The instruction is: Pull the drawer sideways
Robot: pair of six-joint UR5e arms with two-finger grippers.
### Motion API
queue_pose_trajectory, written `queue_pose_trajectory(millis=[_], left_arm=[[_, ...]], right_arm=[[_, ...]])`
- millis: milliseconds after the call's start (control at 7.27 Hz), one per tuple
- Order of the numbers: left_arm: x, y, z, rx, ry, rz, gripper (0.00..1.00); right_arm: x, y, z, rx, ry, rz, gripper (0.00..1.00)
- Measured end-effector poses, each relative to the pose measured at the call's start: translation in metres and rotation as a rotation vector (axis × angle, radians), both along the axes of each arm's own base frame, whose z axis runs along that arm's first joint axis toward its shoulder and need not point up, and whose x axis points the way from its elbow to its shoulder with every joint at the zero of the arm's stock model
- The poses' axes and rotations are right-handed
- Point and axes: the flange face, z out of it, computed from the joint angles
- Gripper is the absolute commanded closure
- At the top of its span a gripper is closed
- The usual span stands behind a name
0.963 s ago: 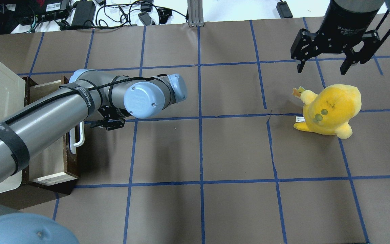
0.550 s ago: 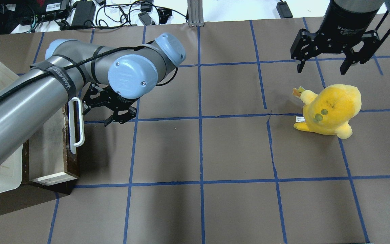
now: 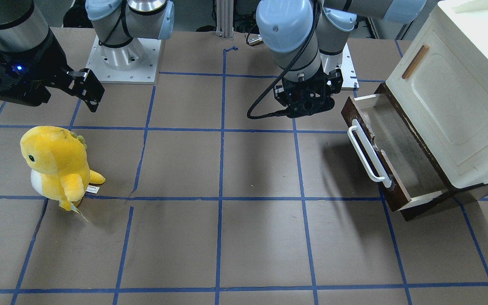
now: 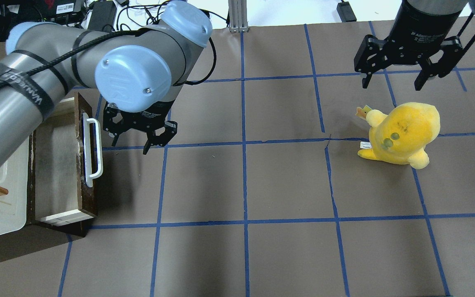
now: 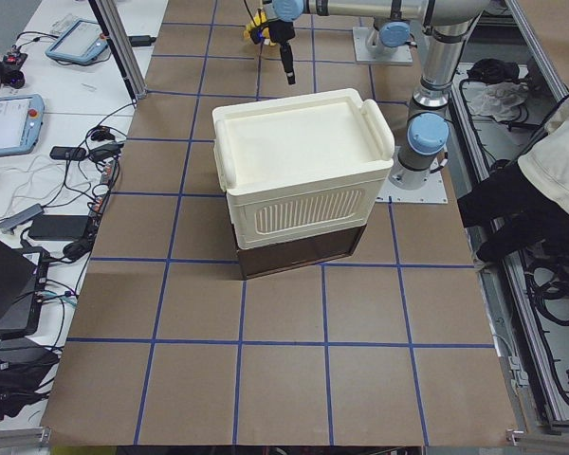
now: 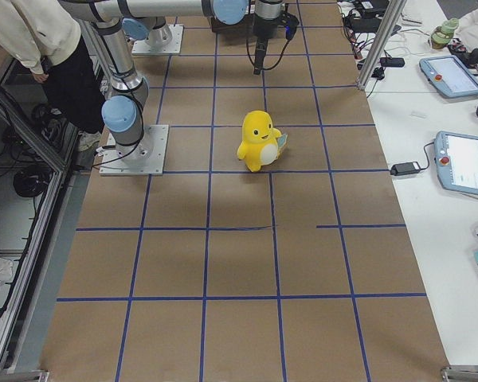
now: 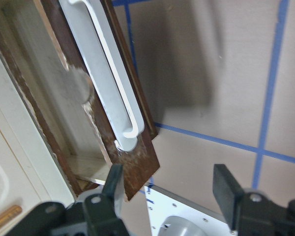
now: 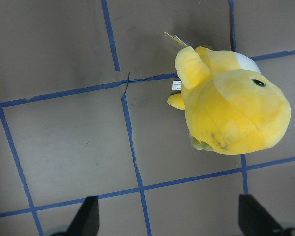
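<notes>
At the left edge of the brown, blue-gridded tabletop, drawn well out from under the cream-white plastic cabinet: the wide shallow drawer with dark brown worn wooden front and pale cream inner sides, nothing visible inside. Lies as it did a second ago, long white bar handle untouched. Just beside that handle, toward the tabletop's middle: left end effector, fingers spread, holding nothing, now raised from its lower place of a second ago. Reads as a retreat after the pull; task likely done. Further off, near the right edge: yellow plush dinosaur toy. Beyond it, by the far right corner: right end effector, spread, empty, hanging where it hung before.
</notes>
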Motion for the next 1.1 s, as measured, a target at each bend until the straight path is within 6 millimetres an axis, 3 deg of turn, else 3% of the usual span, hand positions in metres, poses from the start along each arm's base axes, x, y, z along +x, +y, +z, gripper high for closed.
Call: queue_pose_trajectory(millis=[275,413,1101], left_arm=[[0.018,0.014,0.047,-0.074,0.158,0.045,0.3],[0.029,0.01,0.059,-0.116,0.217,0.051,0.29],[0.046,-0.004,0.071,-0.192,0.339,0.06,0.26]], right_arm=[[0.0,0.0,0.0,0.0,0.0,0.0,0.0],[0.0,0.0,0.0,0.0,0.0,0.0,0.0],[0.0,0.0,0.0,0.0,0.0,0.0,0.0]])
